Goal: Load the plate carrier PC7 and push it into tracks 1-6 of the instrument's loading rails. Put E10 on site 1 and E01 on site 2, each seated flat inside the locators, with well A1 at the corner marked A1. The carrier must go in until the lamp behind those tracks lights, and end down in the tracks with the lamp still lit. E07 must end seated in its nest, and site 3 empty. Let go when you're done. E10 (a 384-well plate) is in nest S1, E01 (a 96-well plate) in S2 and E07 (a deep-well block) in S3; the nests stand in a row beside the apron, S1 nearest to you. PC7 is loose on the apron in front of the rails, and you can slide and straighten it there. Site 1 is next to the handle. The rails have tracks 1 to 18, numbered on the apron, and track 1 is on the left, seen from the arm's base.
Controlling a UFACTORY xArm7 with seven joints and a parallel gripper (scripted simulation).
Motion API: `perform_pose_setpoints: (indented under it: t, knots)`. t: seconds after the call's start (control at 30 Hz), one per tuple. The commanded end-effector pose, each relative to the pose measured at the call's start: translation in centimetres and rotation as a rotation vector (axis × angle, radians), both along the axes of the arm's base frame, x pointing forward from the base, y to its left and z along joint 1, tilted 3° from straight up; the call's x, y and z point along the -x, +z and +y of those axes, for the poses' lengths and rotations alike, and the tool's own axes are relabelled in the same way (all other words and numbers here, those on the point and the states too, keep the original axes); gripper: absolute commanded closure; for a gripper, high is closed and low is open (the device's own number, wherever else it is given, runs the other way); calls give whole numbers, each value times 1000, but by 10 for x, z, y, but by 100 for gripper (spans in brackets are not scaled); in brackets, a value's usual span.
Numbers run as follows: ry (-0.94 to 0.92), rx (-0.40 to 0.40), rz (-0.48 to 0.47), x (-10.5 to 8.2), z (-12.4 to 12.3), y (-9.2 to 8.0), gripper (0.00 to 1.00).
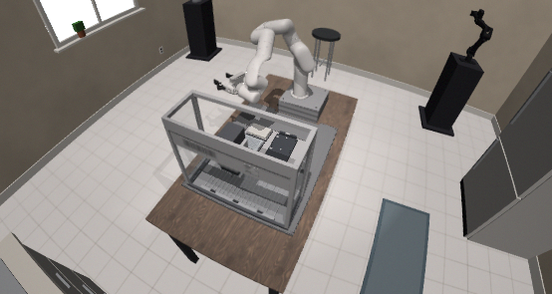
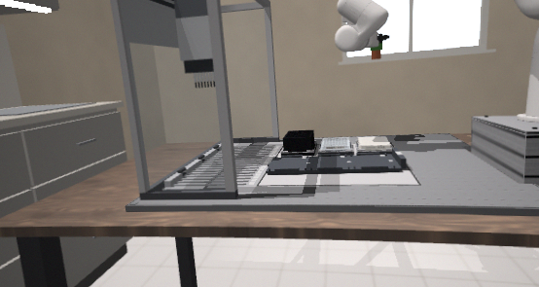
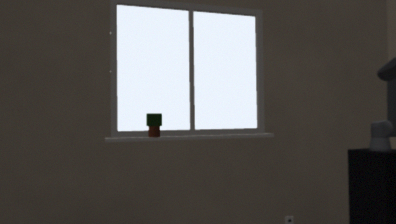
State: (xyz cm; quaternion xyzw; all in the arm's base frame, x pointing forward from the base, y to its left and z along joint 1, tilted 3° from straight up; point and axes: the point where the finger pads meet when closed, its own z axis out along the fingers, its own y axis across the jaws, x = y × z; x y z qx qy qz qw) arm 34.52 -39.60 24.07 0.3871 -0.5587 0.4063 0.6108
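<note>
step: reach for E10 (image 2: 375,143) in S1 | gripper (image 1: 219,84) spread wide, empty, off to the side | we swing over the nests, descend square, grasp level | PC7 (image 2: 336,164) unloaded

Hidden or unreadable, as we find it:

- Gripper (image 1: 219,84): too small in the top view for us to make out its fingers; outside the exterior view, where the arm (image 2: 360,19) is cut by the upper edge; absent from the wrist view.
- Carrier (image 2: 336,163): site locators and A1 marks too small to read; in the top view we lose it behind the frame (image 1: 239,152).
- Track numbers: illegible.
- Lamp: we cannot find it.
- Pedestal (image 3: 372,185): cut by the right edge.
</note>
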Motion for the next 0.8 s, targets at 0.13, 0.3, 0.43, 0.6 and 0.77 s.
perform_pose_setpoints:
  t: [0.13, 0.3, 0.43, 0.6, 0.77]
  knots:
    - [0, 2, -3, -1, 0, 1, 0]
    - [0, 2, -3, -1, 0, 1, 0]
    - [0, 2, -3, -1, 0, 1, 0]
    - [-20, -57, 22, 2, 3, -8, 0]
    - [-52, -158, 63, 8, 9, -29, 0]
